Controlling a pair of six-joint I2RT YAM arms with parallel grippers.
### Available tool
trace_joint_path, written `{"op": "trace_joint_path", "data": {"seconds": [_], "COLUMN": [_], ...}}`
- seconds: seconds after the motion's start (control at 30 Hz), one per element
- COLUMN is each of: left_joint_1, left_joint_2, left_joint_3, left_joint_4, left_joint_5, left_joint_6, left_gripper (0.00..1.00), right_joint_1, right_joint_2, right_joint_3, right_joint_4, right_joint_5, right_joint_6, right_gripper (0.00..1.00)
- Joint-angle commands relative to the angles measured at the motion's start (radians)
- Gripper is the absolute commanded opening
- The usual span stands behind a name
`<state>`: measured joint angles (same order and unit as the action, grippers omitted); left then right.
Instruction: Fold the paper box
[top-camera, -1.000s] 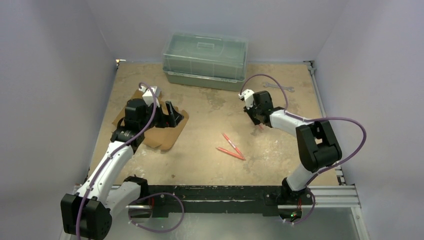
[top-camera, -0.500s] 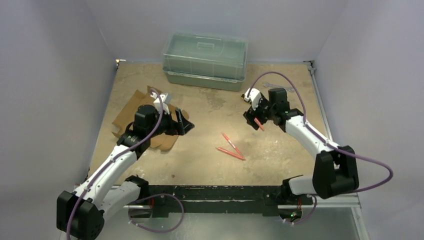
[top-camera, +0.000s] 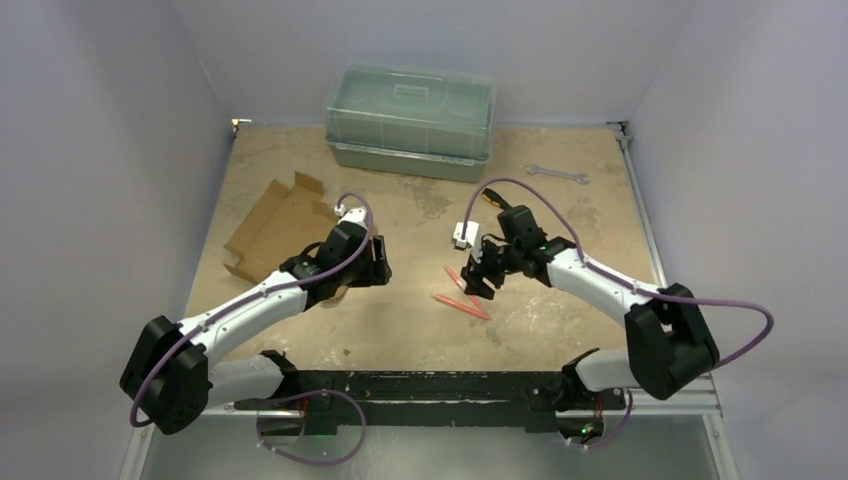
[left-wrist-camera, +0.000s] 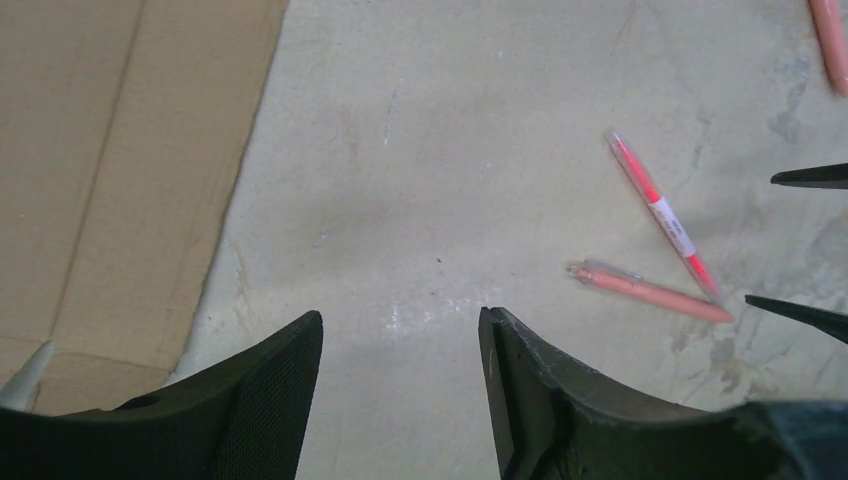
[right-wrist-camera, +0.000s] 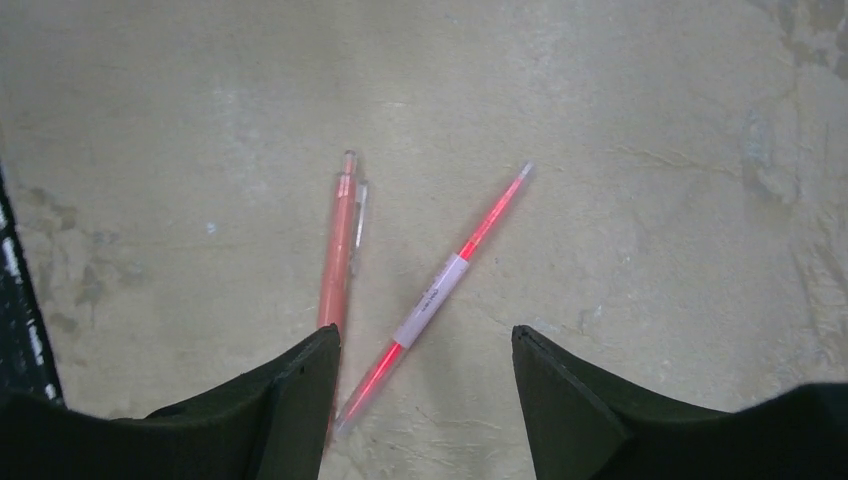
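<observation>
**Paper box** (top-camera: 275, 225): plain brown thin cardboard, unfolded and lying flat on the counter (top-camera: 420, 330). It sits in the left half, toward the far side, at an angle to the counter edges. Short flaps jut from its far edge and its left end. Straight crease lines run along the sheet, seen up close in the left wrist view (left-wrist-camera: 120, 170). Its near right corner is hidden under the left arm. Nothing grips it.

**Left fingers** (top-camera: 378, 262): spread apart with nothing between them. They hang over bare counter just right of the box's edge, and the left wrist view (left-wrist-camera: 270, 390) shows only counter in the gap.

**Right fingers** (top-camera: 478, 283): spread apart with nothing held, low over the two pens near the middle of the counter. In the right wrist view (right-wrist-camera: 280, 390) the pens' near ends lie in and beside the gap. The fingers do not touch them.

**Orange pen** (right-wrist-camera: 338, 255): opaque, lying flat on the counter.

**Clear pen** (right-wrist-camera: 450, 280): see-through barrel with red core and pale label, lying flat and angled toward the orange pen. Their near ends are close together.

**Plastic bin** (top-camera: 410, 120): large, translucent green-grey, lidded, at the far edge, a small gap away from the box.

**Wrench** (top-camera: 556, 175): metal, flat on the far right of the counter.
</observation>
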<state>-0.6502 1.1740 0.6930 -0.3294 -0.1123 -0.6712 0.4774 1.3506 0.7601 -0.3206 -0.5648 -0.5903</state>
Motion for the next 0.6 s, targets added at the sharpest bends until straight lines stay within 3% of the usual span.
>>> {"op": "trace_joint_path", "data": {"seconds": [0.0,0.37,0.57], "left_joint_1": [-0.002,-0.001,-0.001], "left_joint_2": [-0.010,-0.101,-0.142], "left_joint_3": [0.021,-0.053,-0.059], "left_joint_4": [-0.006,0.001,-0.007], "left_joint_5": [-0.094,-0.070,-0.059], "left_joint_6": [-0.028,-0.068,-0.057], "left_gripper": [0.57,0.57,0.56], "right_joint_1": [0.047,0.131,0.129], "right_joint_2": [0.071,0.217,0.234], "right_joint_3": [0.035,0.087,0.088], "right_joint_4": [0.130,0.129,0.147], "right_joint_5": [0.191,0.328,0.449], "right_joint_6": [0.152,0.175,0.182], "right_gripper": [0.65,0.60,0.35]}}
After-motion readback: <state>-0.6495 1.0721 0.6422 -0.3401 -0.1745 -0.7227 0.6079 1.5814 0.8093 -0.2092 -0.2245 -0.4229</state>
